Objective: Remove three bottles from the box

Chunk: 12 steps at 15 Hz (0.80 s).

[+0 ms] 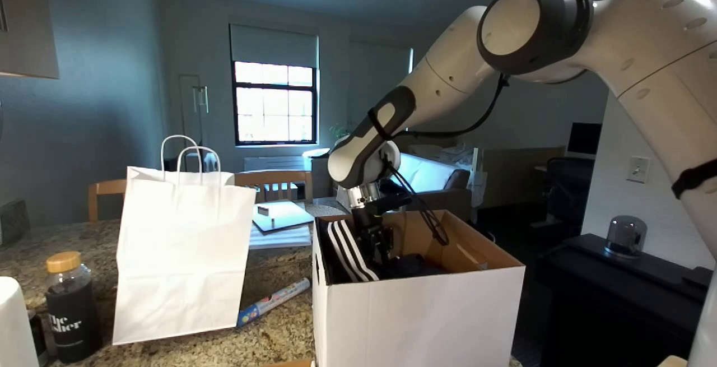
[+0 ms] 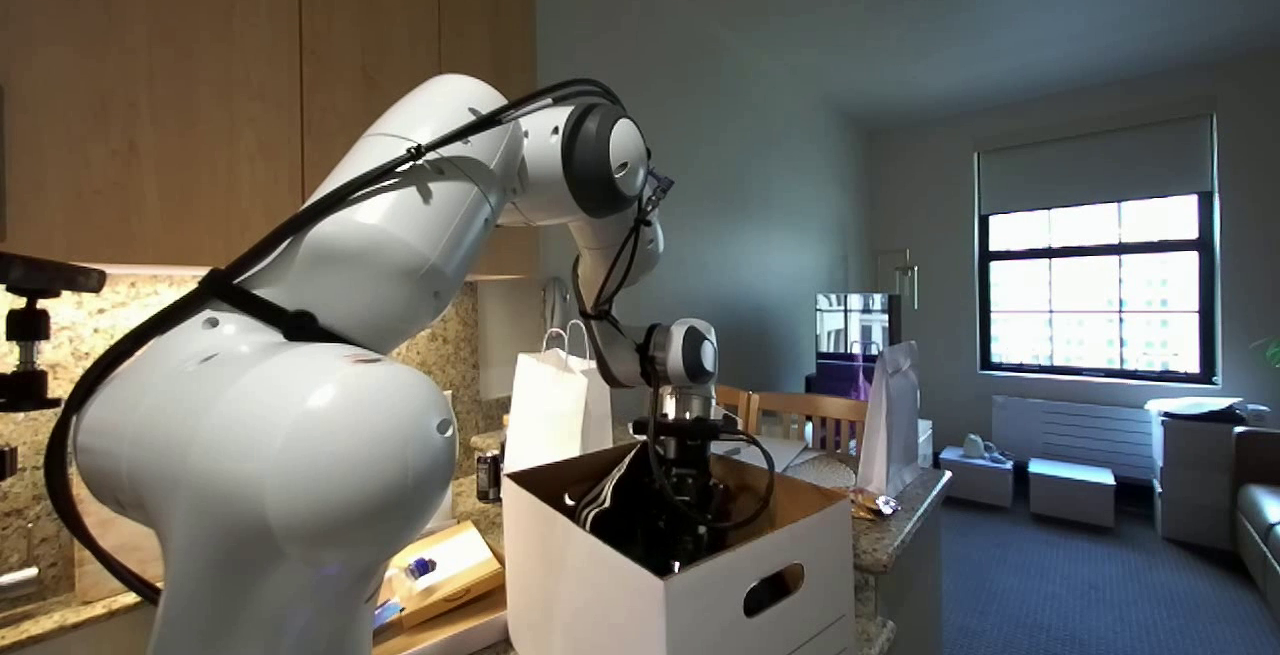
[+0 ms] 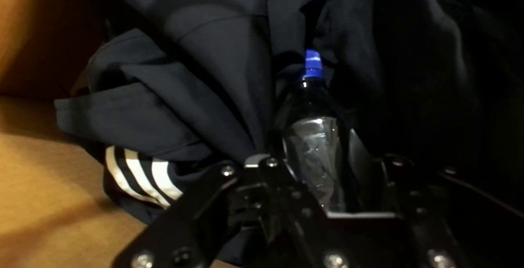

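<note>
Bottle (image 3: 315, 145) between the open fingers, base hidden

Glossy see-through plastic for the bottle (image 3: 317, 153), with smooth plastic cap (image 3: 313, 64); matt, wrinkled cloth (image 3: 213, 71) beside it; smooth cardboard for the near box (image 1: 420, 319); creased paper for the left bag (image 1: 185, 255); wood for the far chair (image 1: 273, 179)
</note>
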Motion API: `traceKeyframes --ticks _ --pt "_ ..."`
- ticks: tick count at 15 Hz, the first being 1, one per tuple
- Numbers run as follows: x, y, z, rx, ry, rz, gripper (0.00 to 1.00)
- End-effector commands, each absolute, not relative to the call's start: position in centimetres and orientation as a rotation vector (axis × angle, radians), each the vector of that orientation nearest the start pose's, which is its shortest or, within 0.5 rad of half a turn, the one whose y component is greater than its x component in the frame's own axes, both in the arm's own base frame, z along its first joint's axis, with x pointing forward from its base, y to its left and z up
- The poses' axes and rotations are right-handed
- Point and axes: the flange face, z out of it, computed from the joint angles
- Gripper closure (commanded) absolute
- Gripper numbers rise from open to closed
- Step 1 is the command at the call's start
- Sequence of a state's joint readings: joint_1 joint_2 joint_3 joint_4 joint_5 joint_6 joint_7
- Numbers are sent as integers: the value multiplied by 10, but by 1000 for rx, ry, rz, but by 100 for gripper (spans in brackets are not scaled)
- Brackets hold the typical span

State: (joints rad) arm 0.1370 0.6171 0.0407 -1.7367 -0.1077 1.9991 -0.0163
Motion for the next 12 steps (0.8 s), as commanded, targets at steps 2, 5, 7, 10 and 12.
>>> traceKeyframes --ticks 2,5,7,10,12 --pt "617 93 192 -3152 -417 470 15" --pt "617 107 192 -3140 -452 366 1" --pt "620 117 191 -3125 -473 299 0" --pt "624 129 185 -3112 -504 171 0" --pt "624 130 180 -3123 -504 168 25"
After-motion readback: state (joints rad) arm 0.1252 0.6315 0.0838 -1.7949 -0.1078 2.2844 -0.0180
